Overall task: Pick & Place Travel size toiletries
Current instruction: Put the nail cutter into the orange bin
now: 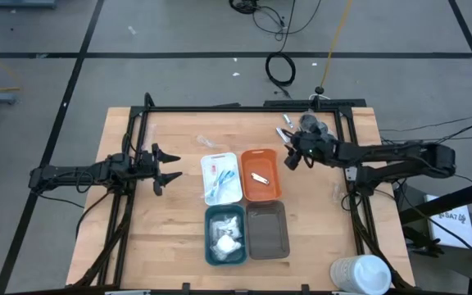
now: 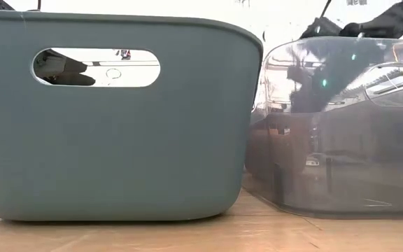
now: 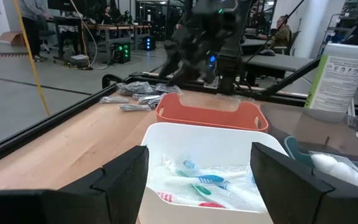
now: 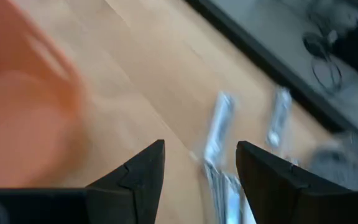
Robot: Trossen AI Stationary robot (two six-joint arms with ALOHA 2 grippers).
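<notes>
teal and grey trays wall off the low view

the teal tray (image 2: 117, 119) and grey tray (image 2: 341, 133) hide nearly the whole table there. in the right wrist view the silver pieces (image 4: 219, 134) are smeared, the orange tray (image 4: 17, 106) cut off at the edge.

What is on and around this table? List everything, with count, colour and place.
white tray: one, white, table centre, holds toothbrushes
orange tray: one, orange, right of the white one, holds a silver piece
teal tray: one, teal, in front of the white one, holds white sachets
grey tray: one, grey, beside the teal one
silver pieces: several, silver, far right of the table
white cup: one, white, near right corner
left tool: one, dark, open, left of the trays
right tool: one, dark, open, by the orange tray
</notes>
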